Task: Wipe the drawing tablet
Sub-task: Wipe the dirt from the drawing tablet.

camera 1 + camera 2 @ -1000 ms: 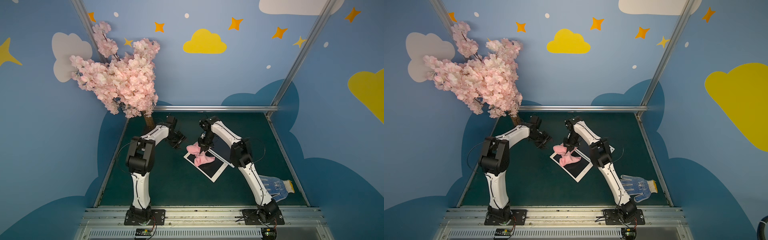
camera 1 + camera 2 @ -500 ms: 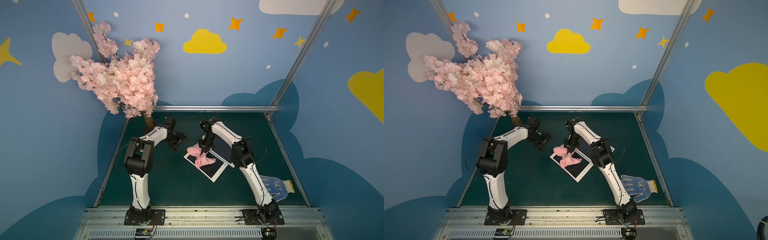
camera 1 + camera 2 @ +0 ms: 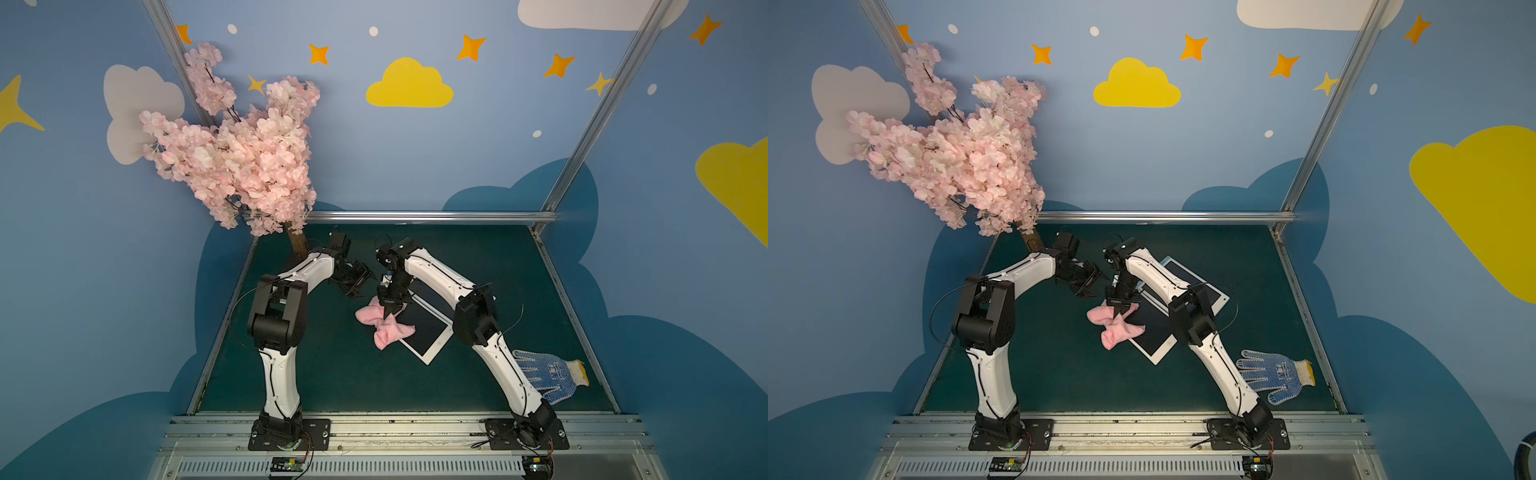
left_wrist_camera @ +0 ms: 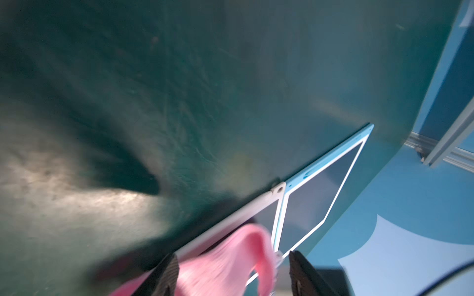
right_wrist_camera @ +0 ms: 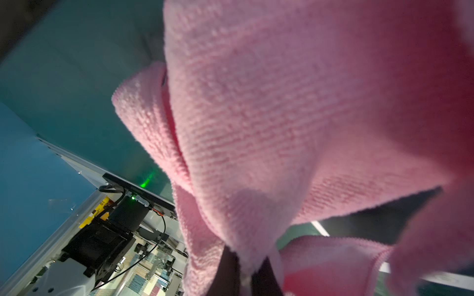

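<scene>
In both top views the drawing tablet lies flat on the table, partly under the right arm. The pink cloth drapes over its edge toward the left arm, pinched at its bunched middle by the right jaws. The left jaws hover just beside it.

The left wrist view shows those jaws parted and apparently empty, and a blue-framed tablet against the white one.

The right wrist view shows soft, limp terry, best gripped bunched. The tablet looks thin, stiff and slick, but it stays in place as it is wiped.
</scene>
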